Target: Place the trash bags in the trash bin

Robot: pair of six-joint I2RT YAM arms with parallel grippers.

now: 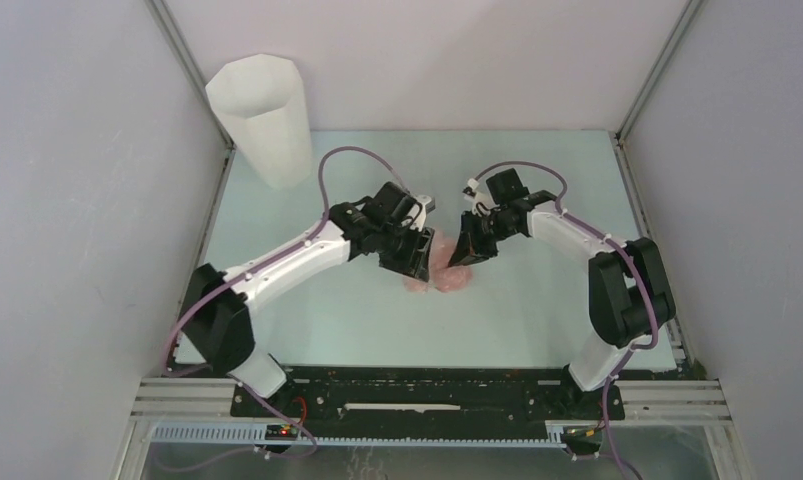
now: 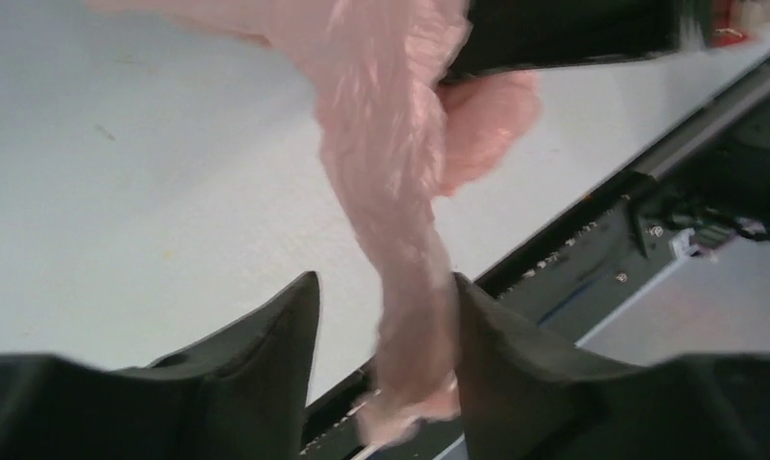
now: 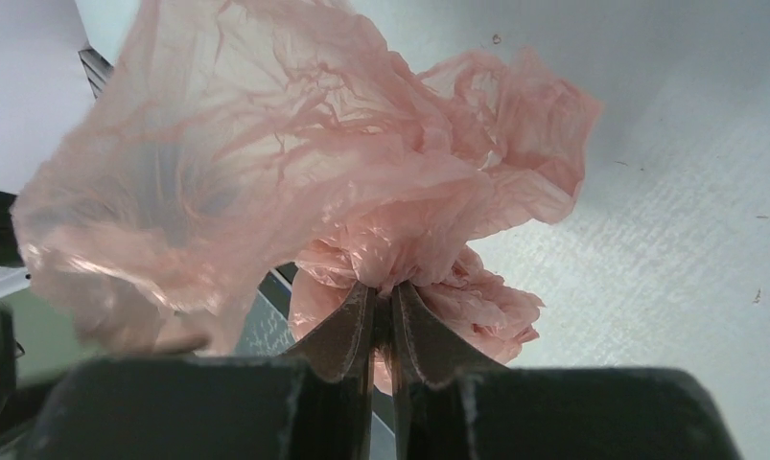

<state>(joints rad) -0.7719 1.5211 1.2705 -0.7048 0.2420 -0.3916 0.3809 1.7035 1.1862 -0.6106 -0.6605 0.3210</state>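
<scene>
While my right gripper (image 3: 383, 292) pinches a bunched fold of the thin, crinkly pale-pink plastic bag (image 3: 294, 163) over the middle of the pale table (image 1: 377, 320), my left gripper (image 2: 385, 287) stands part open around a twisted strand of it, not clamped. That strand runs straight out from my left fingers (image 2: 266, 335) toward the right gripper. The tall white faceted plastic bin (image 1: 262, 120) stands well apart, far left, nearer my left arm.

Bare table (image 1: 262, 210) toward far-left trash bin (image 1: 260, 120)
</scene>
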